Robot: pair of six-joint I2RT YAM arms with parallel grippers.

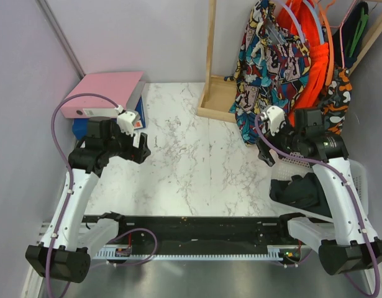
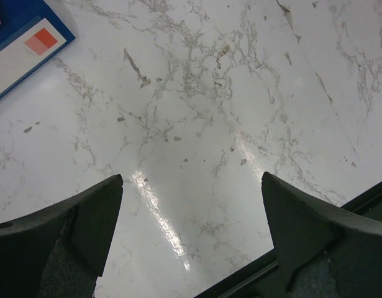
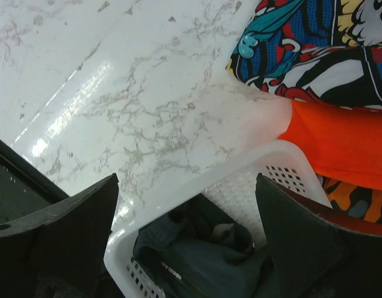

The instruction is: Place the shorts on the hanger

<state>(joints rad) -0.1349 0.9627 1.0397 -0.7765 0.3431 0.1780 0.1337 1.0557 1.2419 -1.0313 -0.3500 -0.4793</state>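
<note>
The black shorts (image 1: 299, 189) lie bunched in a white basket (image 1: 363, 177) at the right of the table; in the right wrist view the shorts (image 3: 206, 264) fill only part of the basket (image 3: 240, 171). The thin orange hanger (image 1: 329, 53) hangs at the back right among other hangers and garments. My right gripper (image 1: 266, 155) is open and empty, held by the basket's far-left corner, apart from the shorts. My left gripper (image 1: 140, 148) is open and empty over bare marble (image 2: 191, 205) at the left.
A comic-print garment (image 1: 271, 68) and a bright orange garment (image 1: 312, 81) hang at the back right, beside a light blue hanger (image 1: 296, 22). A wooden rack post (image 1: 210, 49) stands at the back of the table. A pink binder (image 1: 107, 93) on a blue one (image 2: 23, 40) lies back left.
</note>
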